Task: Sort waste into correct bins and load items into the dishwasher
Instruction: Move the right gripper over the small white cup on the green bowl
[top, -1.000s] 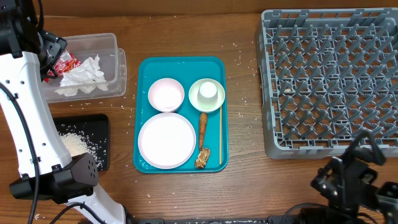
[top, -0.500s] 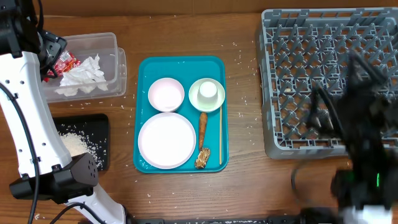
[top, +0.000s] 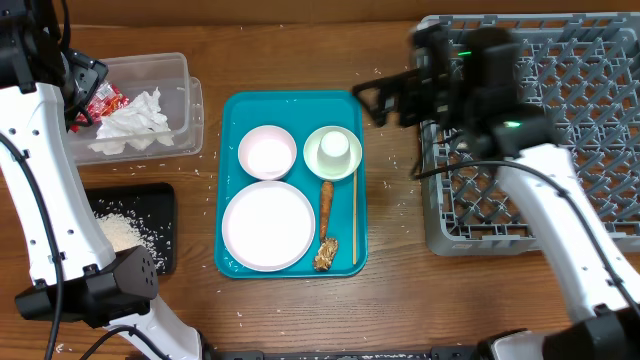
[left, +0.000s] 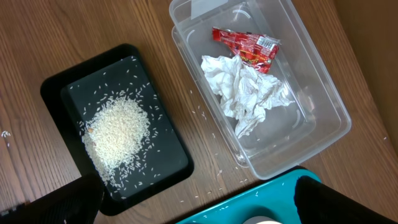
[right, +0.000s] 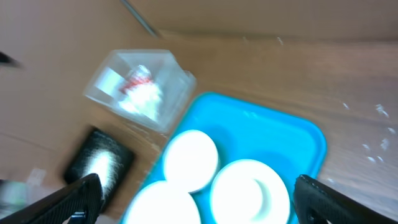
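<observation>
1. The left claw (left: 199, 190) hangs above the left side of the tabletop (top: 390, 300). Its fingers are spread wide at the lower corners of its own view, with nothing between them. Overhead it is lost in the dark arm parts.
2. The tub (top: 192, 100) holds the napkin (top: 135, 125) and the wrapper (top: 106, 100), which touch each other. I judge this to be the dry rubbish, grouped together. The left wrist view shows both whole, while overhead the arm covers the tub's left edge.
3. The black tray (top: 165, 215) sits just below the tub in the overhead view and carries the rice (left: 115, 134) in a loose heap. That suggests it is the food-waste bin. Stray grains lie on the tabletop around it.
4. The teal tray (top: 290, 105) carries the plate (top: 268, 226) and a bowl (top: 267, 152). A second bowl (top: 312, 162) has the cup (top: 333, 148) sitting inside it.
5. Right of the plate, the carrot (top: 326, 205) and food scrap (top: 324, 255) lie end to end beside a thin stick (top: 353, 215). These two probably belong with the rice, and the dishes await the rack.
6. The right claw (right: 199, 193) hovers over the teal tray's far right corner, fingers wide apart and empty. It is likely placed to reach for the cup or its bowl. Its blurred view shows the tub, black tray and bowls, but not the carrot.
7. The rack (top: 600, 150) is seen only overhead, at the far right. No dish is visible in it.
</observation>
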